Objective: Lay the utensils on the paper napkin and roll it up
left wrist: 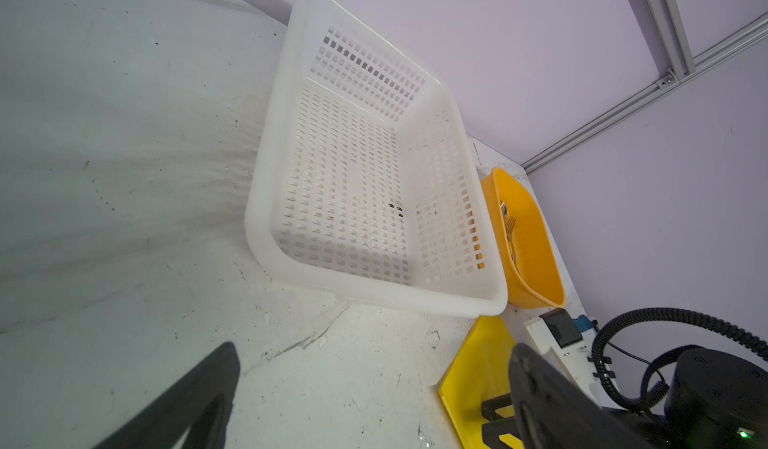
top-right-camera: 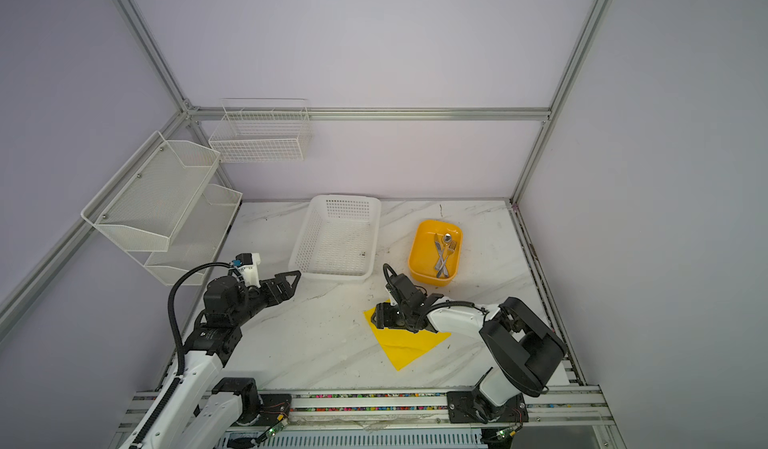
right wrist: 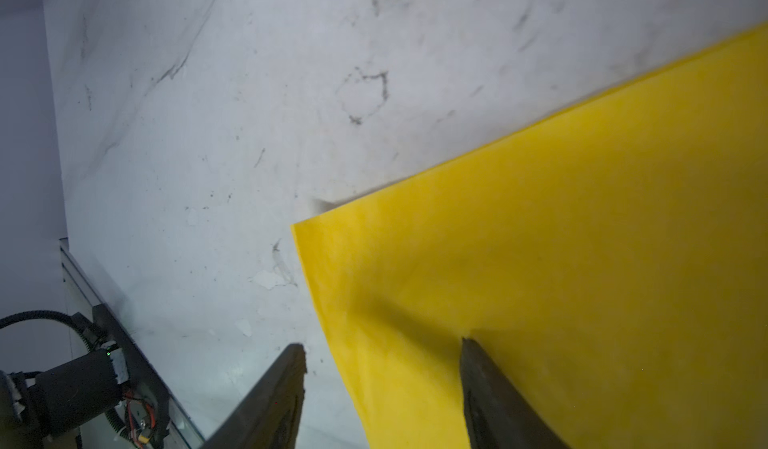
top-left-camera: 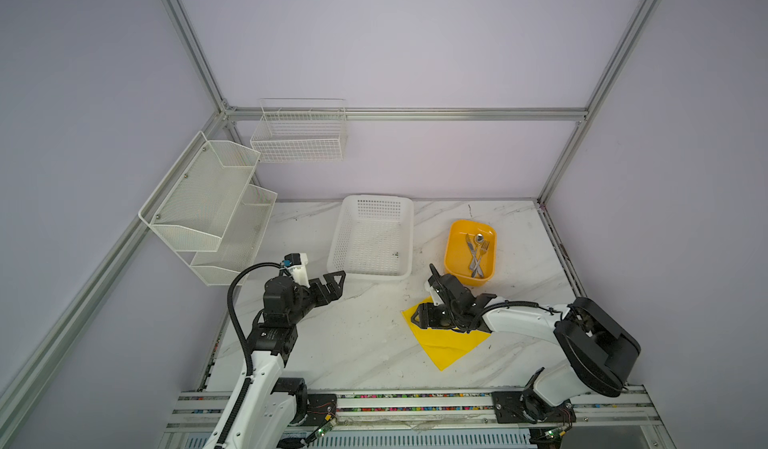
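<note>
Black fingers of the left gripper [top-left-camera: 334, 287] stand spread wide and hold nothing, just off the near corner of the white basket [top-left-camera: 409, 235] and well apart from the paper napkin [top-left-camera: 449, 347].

Risk 1: the sheet has no hold-down on that side. Any drag on it would likely slide it across the marble table [top-left-camera: 353, 334].

Risk 2: the right gripper [right wrist: 382, 345] is low over the napkin's left corner, with its jaws parted and nothing clamped. In the right wrist view one finger is over bare table and the other is over yellow paper, with the sheet's edge between them. Whether the tip on the paper touches it cannot be told. A closure here would probably pinch and crease the thin sheet, and a sideways move could fold the corner under.

Risk 3: the utensils [top-left-camera: 477, 253] lie crossed over one another in the orange tub [top-left-camera: 455, 260]. Slim polished metal may slip from the pads, and lifting one piece could disturb those lying across it. The tub wall also limits the approach.

Positions: the napkin lies flat on the table, turned diamond-wise, and none of the cutlery is on it. Its left corner is under the right gripper, and the rest extends toward the near edge beneath that arm. The utensils are in the tub, beyond and to the right of the right gripper, near it but clear of it.
</note>
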`<move>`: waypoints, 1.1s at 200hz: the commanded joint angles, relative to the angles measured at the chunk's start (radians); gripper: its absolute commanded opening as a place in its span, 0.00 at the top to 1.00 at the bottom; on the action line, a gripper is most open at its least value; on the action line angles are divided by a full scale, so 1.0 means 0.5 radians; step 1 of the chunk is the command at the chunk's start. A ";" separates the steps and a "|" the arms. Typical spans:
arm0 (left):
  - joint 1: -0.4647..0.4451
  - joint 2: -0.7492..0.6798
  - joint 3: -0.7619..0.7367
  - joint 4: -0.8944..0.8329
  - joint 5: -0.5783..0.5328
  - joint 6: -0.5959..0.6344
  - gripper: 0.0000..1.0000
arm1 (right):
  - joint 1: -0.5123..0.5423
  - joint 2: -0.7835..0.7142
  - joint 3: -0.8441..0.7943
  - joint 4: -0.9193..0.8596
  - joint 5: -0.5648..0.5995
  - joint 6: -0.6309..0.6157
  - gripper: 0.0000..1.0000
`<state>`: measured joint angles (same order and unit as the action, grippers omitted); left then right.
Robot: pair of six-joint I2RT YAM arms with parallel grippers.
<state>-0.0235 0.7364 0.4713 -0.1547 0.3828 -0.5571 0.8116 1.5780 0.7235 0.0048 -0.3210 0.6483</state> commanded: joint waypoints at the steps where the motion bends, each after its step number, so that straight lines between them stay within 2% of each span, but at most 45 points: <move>1: -0.022 -0.015 0.238 -0.039 0.122 0.007 0.00 | 0.119 0.206 0.103 0.052 -0.044 0.076 0.38; 25: -0.047 -0.016 0.262 -0.085 0.220 0.006 0.03 | 0.208 0.303 0.280 -0.025 -0.016 0.013 0.39; 56: -0.191 0.033 0.295 -0.148 0.327 -0.006 0.16 | 0.212 -0.002 0.226 -0.045 0.147 0.050 0.39; 74: -0.388 0.116 0.333 -0.230 0.264 0.005 0.22 | 0.175 -0.230 0.133 -0.188 0.382 0.136 0.39; 92: -0.688 0.255 0.370 -0.245 0.112 0.019 0.24 | 0.071 -0.398 0.014 -0.286 0.469 0.195 0.40; 114: -1.016 0.507 0.459 -0.213 -0.111 0.016 0.23 | -0.074 -0.630 -0.130 -0.295 0.432 0.224 0.40; 148: -1.269 0.974 0.646 -0.161 -0.182 0.005 0.26 | -0.124 -0.732 -0.196 -0.434 0.382 0.192 0.40; 163: -1.325 1.119 0.725 -0.141 -0.270 0.023 0.26 | -0.123 -0.722 -0.209 -0.479 0.397 0.173 0.40; 196: -1.331 1.281 0.807 0.071 -0.448 0.007 0.25 | -0.123 -0.731 -0.209 -0.467 0.397 0.160 0.40; 220: -1.308 1.438 0.929 0.003 -0.754 0.046 0.23 | -0.123 -0.740 -0.191 -0.476 0.397 0.129 0.40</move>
<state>-0.6880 1.4048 0.7918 -0.2016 0.1745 -0.5556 0.7498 1.2224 0.6170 -0.2039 -0.1364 0.7265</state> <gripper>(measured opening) 0.764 0.598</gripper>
